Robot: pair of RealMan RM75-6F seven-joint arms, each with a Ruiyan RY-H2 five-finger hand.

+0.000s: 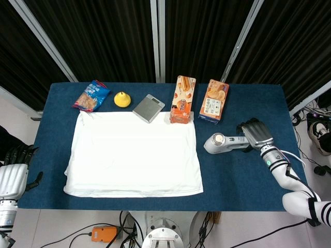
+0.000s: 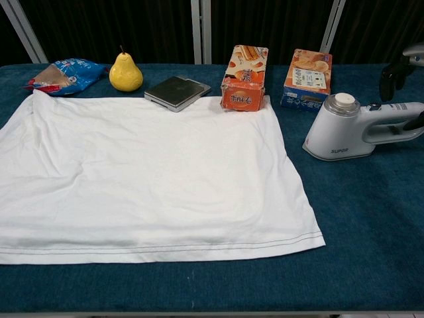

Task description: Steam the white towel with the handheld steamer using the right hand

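A: Where is the handheld steamer (image 1: 226, 142) located?

B: It is standing upright on the blue worktop (image 1: 243, 175), just right of the white towel (image 1: 133, 155) and in front of the right-hand biscuit box (image 1: 214, 101). The rounded head is turned toward the towel and the handle is directed to the right, with a white cord (image 1: 289, 153) trailing off beyond it. In the chest view the steamer (image 2: 358, 127) is shown apart from the towel's (image 2: 146, 175) right edge.

A: How is the right hand (image 1: 254, 134) placed against it?

B: The right hand is positioned over the handle end of the steamer, palm downward, with dark fingers draped across the handle. In the chest view only dark fingertips (image 2: 389, 78) are seen at the frame's right edge, above the handle. Whether the handle is actually clasped cannot be told; contact is not plainly shown in either view.

A: And the left hand (image 1: 13, 173)?

B: It is held off the worktop's near left corner, well apart from the towel. Its fingers are seen apart and nothing is held.

A: What is shown of the towel?

B: It is spread flat across the left and middle of the worktop, slightly wrinkled.

A: What lies along the far edge?

B: From left to right: a blue snack bag (image 1: 91, 95), a yellow pear (image 1: 122, 99), a grey flat scale (image 1: 148, 108), an orange snack box (image 1: 182, 99) and the biscuit box. The towel's far edge is touched or just overlapped by the snack bag, the scale and the orange box.
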